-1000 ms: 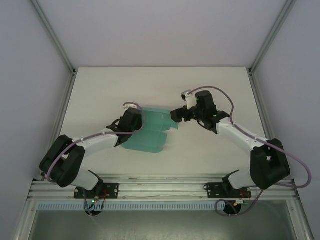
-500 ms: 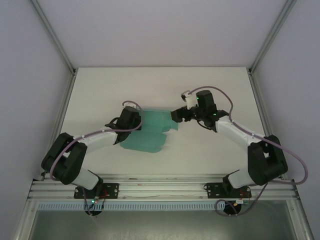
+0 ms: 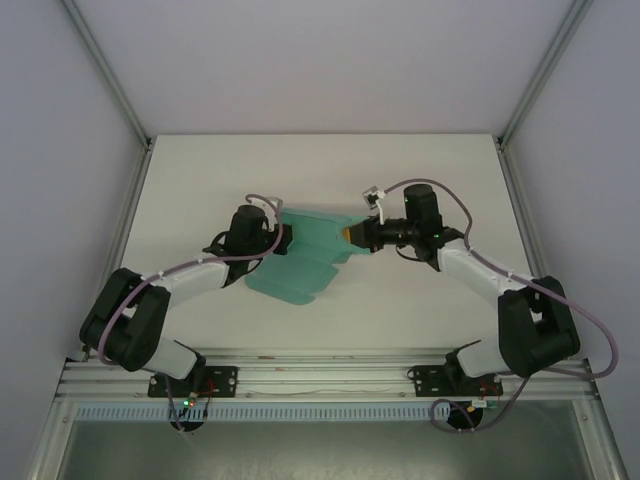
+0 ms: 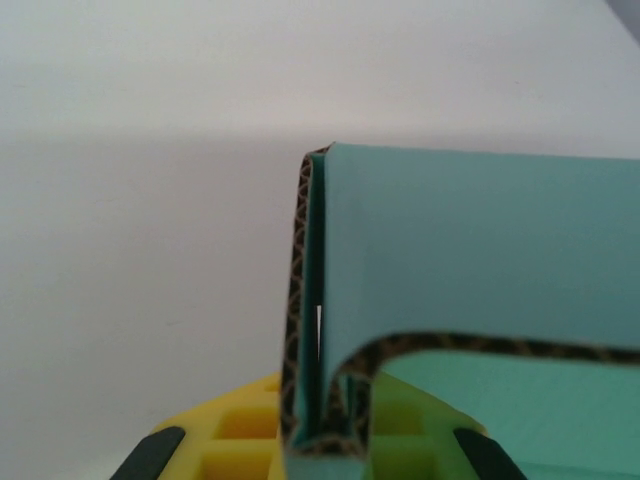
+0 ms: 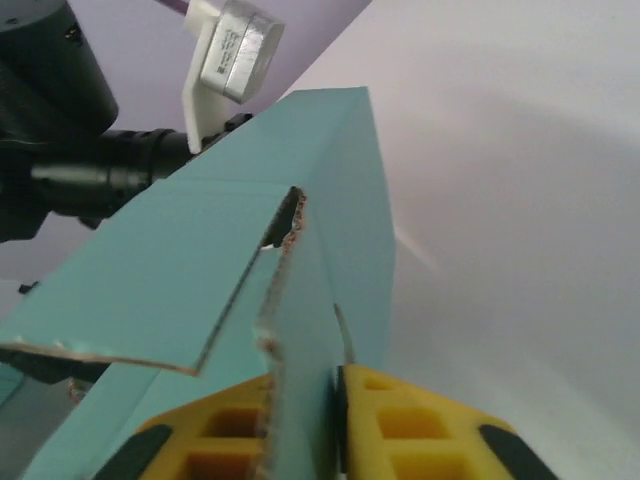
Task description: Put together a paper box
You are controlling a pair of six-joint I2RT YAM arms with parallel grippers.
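Paper box [image 3: 300, 268], a partly folded sheet of teal-green corrugated card, is being held near the middle of the white table [image 3: 200, 180], with its lower flaps spread toward the near edge. Its left end is being clamped by the left gripper [image 3: 282, 238], whose yellow pads [image 4: 240, 425] are being pressed onto a doubled fold. Its right flap is being pinched between the closed jaws of the right gripper [image 3: 350, 234].

A robot lab test cell: white table [image 3: 300, 165] enclosed by aluminium frame posts [image 3: 107, 70] and blank panels [image 3: 320, 60].
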